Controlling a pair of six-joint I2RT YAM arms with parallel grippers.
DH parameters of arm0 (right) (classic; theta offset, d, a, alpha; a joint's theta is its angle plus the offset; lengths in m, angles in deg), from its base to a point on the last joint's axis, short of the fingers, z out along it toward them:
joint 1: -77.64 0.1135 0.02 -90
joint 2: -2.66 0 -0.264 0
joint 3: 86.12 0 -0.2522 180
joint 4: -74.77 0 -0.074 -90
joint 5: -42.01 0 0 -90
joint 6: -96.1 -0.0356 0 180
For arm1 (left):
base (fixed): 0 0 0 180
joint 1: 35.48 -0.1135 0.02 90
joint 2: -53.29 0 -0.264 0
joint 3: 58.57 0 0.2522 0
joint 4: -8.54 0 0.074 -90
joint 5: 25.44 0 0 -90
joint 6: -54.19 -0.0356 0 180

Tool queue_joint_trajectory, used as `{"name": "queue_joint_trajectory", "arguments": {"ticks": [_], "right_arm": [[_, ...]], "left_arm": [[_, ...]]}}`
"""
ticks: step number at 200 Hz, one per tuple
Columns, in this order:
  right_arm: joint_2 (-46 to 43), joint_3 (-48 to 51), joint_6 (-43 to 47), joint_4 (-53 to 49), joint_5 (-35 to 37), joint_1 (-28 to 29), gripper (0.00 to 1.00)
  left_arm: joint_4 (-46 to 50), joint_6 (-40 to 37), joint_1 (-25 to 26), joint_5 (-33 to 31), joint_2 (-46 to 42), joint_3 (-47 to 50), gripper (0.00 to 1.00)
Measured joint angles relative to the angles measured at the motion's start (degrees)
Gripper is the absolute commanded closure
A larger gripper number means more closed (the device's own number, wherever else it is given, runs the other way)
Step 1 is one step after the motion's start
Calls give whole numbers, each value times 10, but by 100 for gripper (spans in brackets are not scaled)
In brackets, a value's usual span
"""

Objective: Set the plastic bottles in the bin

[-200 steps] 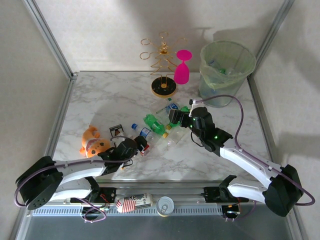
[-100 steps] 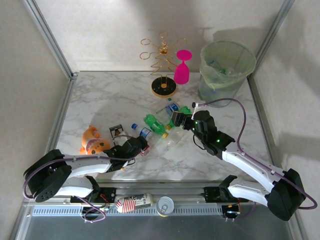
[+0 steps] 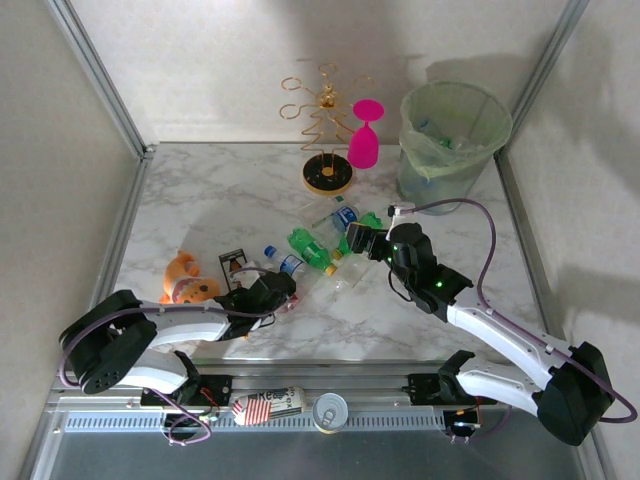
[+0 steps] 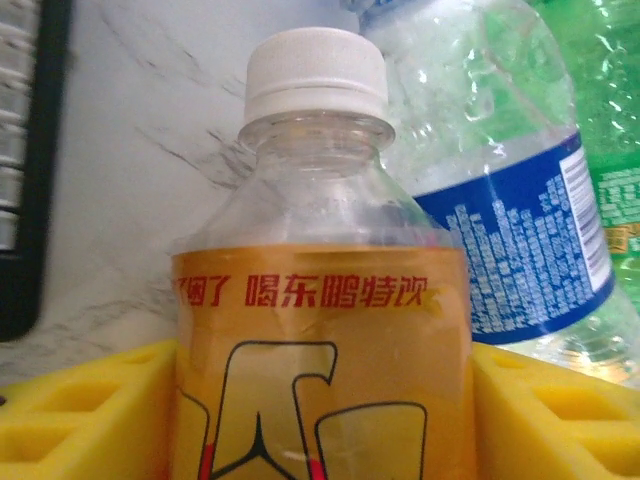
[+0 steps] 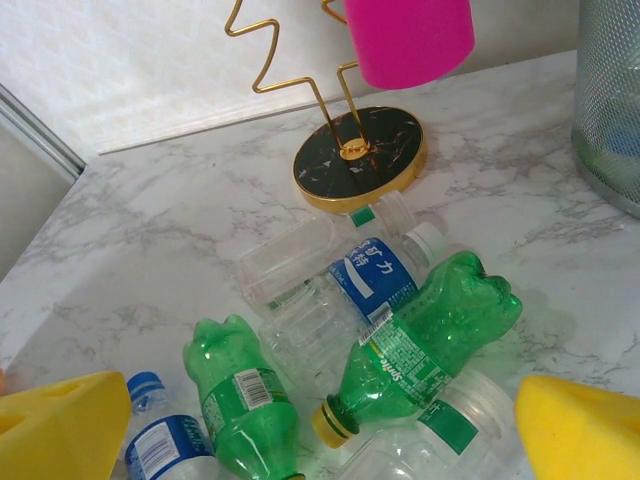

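now, left gripper (image 3: 284, 292) clamps the clear orange-labelled plastic bottle (image 4: 320, 330) on the marble.
right gripper (image 3: 362, 240) gapes over the green and clear plastic bottles (image 5: 430, 335); round grey-green bin (image 3: 432, 182) stands far right.

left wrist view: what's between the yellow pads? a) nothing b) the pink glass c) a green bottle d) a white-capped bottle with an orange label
d: the orange-labelled bottle, with its white cap on, sits between the two yellow pads.
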Motion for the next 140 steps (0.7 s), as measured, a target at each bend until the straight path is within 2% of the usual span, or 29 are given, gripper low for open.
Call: {"name": "queue_joint_trajectory", "arguments": {"ticks": [48, 101, 140], "right_arm": [[-2, 13, 14, 17, -38, 0, 1], [1, 40, 33, 85, -170, 3, 1], [22, 41, 43, 146, -259, 38, 1]], "left_arm": [[-8, -2, 0, 6, -34, 0, 46], [-22, -36, -1, -18, -151, -6, 46], [-85, -78, -24, -1, -186, -11, 47]]}}
